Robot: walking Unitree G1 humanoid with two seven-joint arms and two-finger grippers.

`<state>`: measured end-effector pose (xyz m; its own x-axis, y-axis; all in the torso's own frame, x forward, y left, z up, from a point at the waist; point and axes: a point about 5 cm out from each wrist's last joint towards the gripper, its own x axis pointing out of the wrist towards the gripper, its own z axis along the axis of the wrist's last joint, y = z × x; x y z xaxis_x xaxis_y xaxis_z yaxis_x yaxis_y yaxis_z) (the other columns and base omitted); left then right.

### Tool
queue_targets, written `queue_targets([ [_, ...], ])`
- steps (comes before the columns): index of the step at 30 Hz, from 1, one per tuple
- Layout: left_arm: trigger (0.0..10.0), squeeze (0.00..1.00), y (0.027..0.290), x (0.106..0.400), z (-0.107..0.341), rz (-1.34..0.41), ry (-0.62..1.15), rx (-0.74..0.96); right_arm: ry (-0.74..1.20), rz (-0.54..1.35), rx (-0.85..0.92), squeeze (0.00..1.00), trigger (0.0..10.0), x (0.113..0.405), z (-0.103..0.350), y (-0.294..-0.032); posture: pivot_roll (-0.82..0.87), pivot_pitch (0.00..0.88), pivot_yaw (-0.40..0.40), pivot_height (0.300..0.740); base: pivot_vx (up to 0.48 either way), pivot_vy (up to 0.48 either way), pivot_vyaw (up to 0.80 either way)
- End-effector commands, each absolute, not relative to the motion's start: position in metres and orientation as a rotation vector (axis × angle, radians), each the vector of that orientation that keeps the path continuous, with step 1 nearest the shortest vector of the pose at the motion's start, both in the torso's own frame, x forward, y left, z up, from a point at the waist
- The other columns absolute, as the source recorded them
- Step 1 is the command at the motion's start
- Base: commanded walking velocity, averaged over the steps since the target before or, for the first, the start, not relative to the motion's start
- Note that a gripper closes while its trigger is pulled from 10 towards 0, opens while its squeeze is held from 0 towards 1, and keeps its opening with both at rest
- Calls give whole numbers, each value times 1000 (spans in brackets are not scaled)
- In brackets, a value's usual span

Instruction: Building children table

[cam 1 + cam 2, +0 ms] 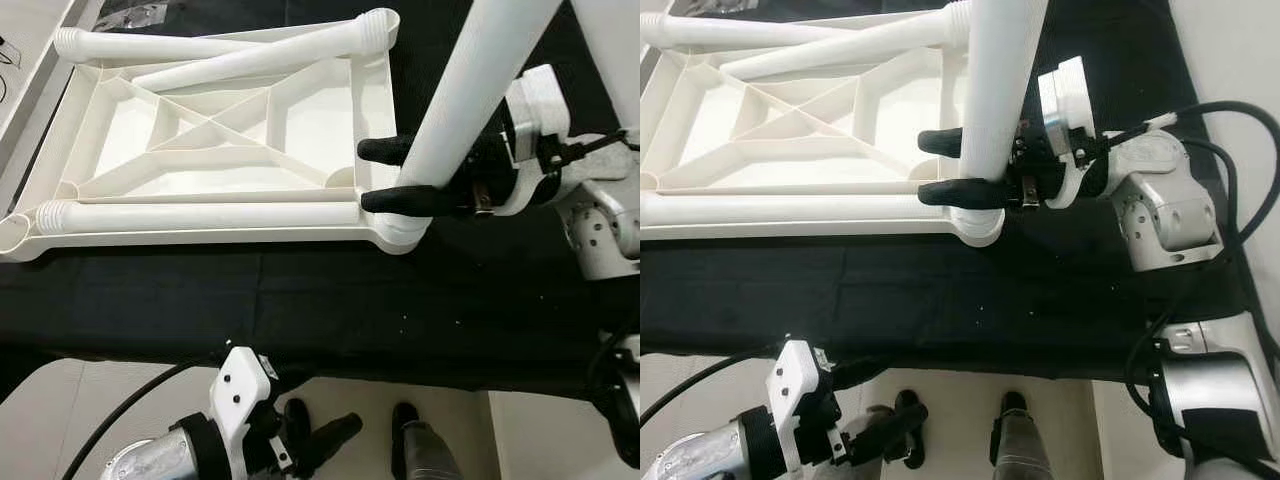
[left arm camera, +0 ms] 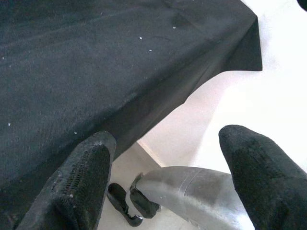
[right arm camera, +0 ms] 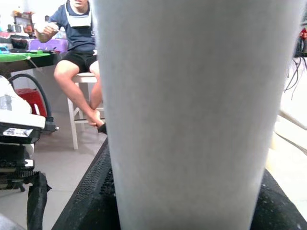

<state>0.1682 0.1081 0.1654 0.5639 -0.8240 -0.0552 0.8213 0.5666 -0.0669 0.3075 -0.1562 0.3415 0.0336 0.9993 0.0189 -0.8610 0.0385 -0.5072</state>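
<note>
A white table leg (image 1: pixel 470 90) is held clamped upright by the right gripper (image 1: pixel 385 176) over the corner socket (image 1: pixel 400 232) of the upturned tabletop (image 1: pixel 215 140) (left gripper (image 2: pixel 163 158) hangs open, idle); cross-threading is risked if tilted.

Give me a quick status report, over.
Right gripper shut on upright table leg at tabletop corner. Left gripper open, idle below. Nothing in the way.

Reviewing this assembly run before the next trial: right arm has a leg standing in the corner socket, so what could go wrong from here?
1. The white plastic table leg leans in the corner socket of the upside-down white tabletop; it may jam or seat crooked.
2. Only the right gripper steadies the leg; the left gripper hangs open below the black cloth, so the tabletop may slide.
</note>
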Motion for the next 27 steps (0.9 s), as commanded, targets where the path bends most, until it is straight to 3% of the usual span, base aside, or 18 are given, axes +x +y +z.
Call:
queue_targets([
  [1, 10000, 0, 109, 166, 156, -965, 130, -51, -446, 1494, -432, 0, 10000, 306, 339, -152, 44, 399, 127, 740, 0, 0, 0],
  [11, 10000, 0, 109, 167, 157, -963, 128, -51, -363, 1428, -491, 0, 10000, 317, 330, -150, 39, 402, 123, 740, 0, 0, 0],
  [27, 10000, 0, 108, 163, 159, -967, 129, -58, -259, 1389, -349, 0, 10000, 334, 313, -149, 44, 422, 124, 740, 0, 0, 0],
])
